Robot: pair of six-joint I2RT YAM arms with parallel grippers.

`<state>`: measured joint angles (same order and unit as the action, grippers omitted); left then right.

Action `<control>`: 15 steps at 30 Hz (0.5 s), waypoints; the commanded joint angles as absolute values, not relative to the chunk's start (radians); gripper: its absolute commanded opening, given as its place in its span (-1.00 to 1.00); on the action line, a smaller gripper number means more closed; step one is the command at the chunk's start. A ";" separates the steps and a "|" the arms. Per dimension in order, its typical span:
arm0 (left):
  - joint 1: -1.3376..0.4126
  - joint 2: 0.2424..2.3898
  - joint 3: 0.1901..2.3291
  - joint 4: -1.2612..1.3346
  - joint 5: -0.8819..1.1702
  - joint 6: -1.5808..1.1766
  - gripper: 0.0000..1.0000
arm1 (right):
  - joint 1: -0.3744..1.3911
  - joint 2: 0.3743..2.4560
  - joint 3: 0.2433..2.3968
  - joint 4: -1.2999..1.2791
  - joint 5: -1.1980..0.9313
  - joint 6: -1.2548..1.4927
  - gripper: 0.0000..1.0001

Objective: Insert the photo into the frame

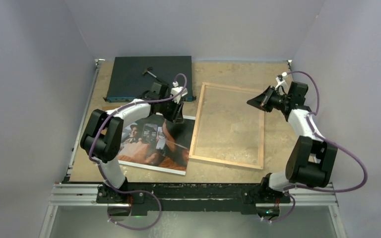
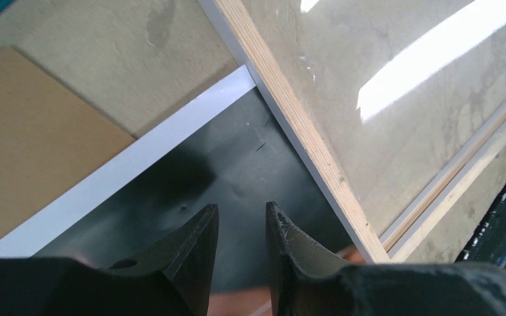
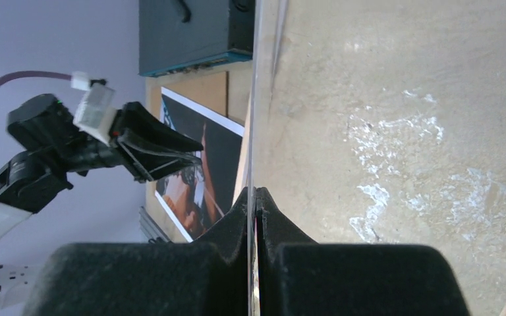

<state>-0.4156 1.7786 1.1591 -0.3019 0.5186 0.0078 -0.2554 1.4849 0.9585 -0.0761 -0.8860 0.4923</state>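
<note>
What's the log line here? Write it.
left gripper open over photo corner | right gripper shut on clear sheet edge | photo outside frame

Table (image 1: 228, 69) holds photo (image 1: 154, 144), frame (image 1: 195, 131), brown board (image 2: 33, 145), dark box (image 1: 134, 74)

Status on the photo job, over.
Left claw open over photo corner. Right claw shut on clear sheet edge. Photo outside frame, touching its rail. Brown board beside, not blocking.
</note>
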 commanded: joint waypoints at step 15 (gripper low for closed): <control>-0.488 1.797 1.071 -0.146 0.615 -0.032 -0.68 | -0.251 1.211 0.818 0.036 -1.006 0.647 -1.00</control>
